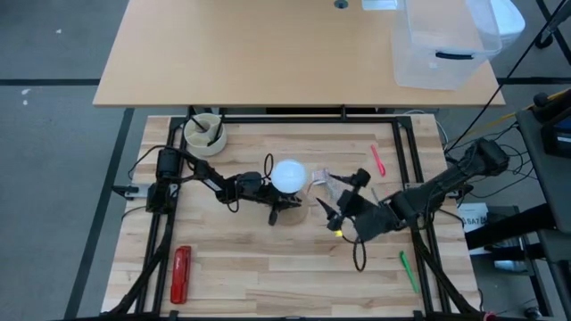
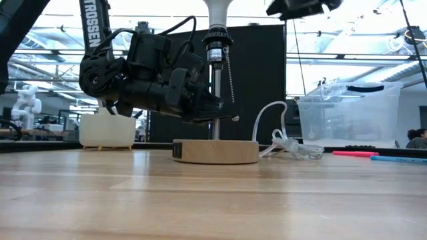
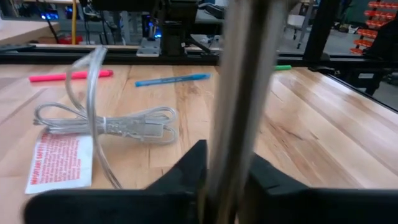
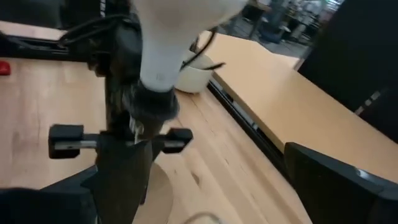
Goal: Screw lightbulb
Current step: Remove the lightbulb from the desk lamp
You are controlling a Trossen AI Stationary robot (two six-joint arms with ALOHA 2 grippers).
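The lightbulb (image 1: pixel 288 175) is white and sits at the top of a small lamp, in its black socket (image 2: pixel 217 47). The lamp's thin metal stem (image 2: pixel 215 100) rises from a round wooden base (image 2: pixel 215 151). My left gripper (image 2: pixel 212 112) reaches in level from the table's left and is shut on the stem, low down. My right gripper (image 1: pixel 341 196) hovers open to the right of the bulb, high above the table. In the right wrist view the lightbulb (image 4: pixel 174 37) stands close ahead of its spread fingers (image 4: pixel 336 180), untouched. My left gripper pinches the lamp's stem (image 3: pixel 239 93) between its two fingers (image 3: pixel 186 180), in the stem's lower half, above the wooden base. The fingers come nearly level from the table's left and lie across the stem. The lamp stands upright with its base on the table.
A clear power cord with a red-printed tag (image 3: pixel 109 124) lies right of the base. A pink pen (image 1: pixel 377 160), a green pen (image 1: pixel 408 270), a red tool (image 1: pixel 181 272) and a white bowl (image 1: pixel 204 134) lie around. A clear bin (image 1: pixel 442 45) stands on the far table.
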